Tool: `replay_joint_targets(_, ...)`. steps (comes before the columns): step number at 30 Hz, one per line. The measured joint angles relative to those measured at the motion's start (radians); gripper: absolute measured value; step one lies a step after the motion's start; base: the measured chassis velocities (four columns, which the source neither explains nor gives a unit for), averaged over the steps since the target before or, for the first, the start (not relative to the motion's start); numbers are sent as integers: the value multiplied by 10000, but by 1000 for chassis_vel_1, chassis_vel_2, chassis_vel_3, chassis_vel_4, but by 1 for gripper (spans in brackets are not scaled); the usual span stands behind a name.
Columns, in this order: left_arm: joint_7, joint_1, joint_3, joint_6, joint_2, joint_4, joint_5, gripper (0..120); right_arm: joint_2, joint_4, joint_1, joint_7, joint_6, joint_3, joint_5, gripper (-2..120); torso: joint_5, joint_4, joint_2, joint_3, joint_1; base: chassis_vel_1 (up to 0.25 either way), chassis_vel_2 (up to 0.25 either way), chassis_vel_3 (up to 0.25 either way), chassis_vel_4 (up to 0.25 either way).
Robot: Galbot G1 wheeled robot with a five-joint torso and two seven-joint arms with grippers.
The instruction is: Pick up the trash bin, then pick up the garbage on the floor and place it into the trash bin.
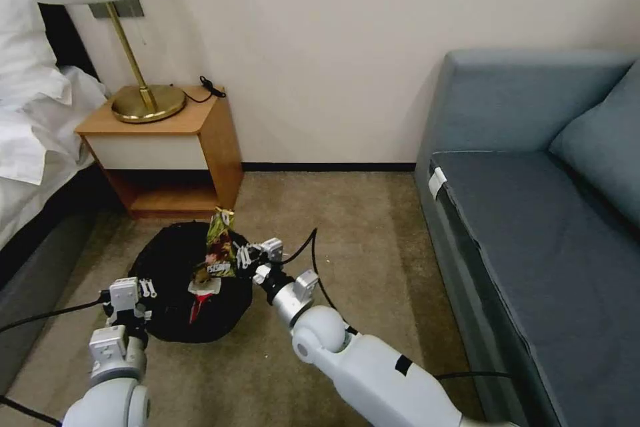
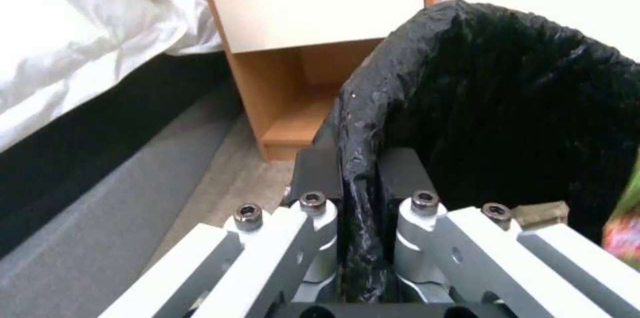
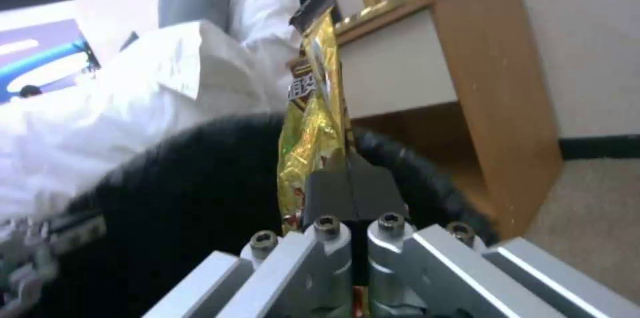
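Gold-brown snack wrapper (image 1: 220, 243) pinched upright in right gripper (image 1: 244, 256) over the trash bin (image 1: 175, 260), left gripper (image 1: 141, 291) clamped on its lined rim at 8 o'clock; earlier litter seems binned, release pending.

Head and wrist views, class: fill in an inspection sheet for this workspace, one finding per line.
Surface: beige carpet, bare beside the bin.
Job's things: trash bin lined black, litter inside; gold snack wrapper upright over its rim.
Clutter: nothing seen.
Grippers: left gripper shut on the bin's rim; right gripper shut on the wrapper.
Cables: black cable looping from the right arm.
Surroundings: nightstand with brass lamp, bed, blue sofa.
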Motion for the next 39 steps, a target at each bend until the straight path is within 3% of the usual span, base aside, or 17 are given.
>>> replay_joint_targets(10,28,63,-18,-18,-40,-121,3,7,182,-180,-35,523,-87,-575,-483,2,1,0,0,0,0,0,0,0,0)
replay_joint_targets(19,35,208,-38,-79,-23,-182,8,7,-139,463,-227,575,-478,-493,-801,35,2,1,0,0,0,0,0,0,0)
replay_joint_targets(28,36,257,-40,-153,11,-208,-31,7,-574,1531,-519,519,-523,631,-981,65,3,0,0,0,0,0,0,0,0)
replay_joint_targets(31,37,292,-45,-176,65,-213,-134,7,-946,2177,-927,433,-263,1315,-1617,81,3,-1,0,0,0,0,0,0,0)
replay_joint_targets(35,36,289,-64,-177,132,-216,-262,7,-1194,2695,-1468,390,-224,1977,-2537,89,4,2,0,0,0,0,0,0,0)
replay_joint_targets(38,36,262,-93,-178,287,-227,-495,7,-1425,3469,-2451,861,-573,3481,-4389,99,5,-1,0,0,0,0,0,0,0)
replay_joint_targets(39,36,262,-93,-178,287,-227,-495,7,-1425,3469,-2451,861,-573,3481,-4389,99,5,-1,0,0,0,0,0,0,0)
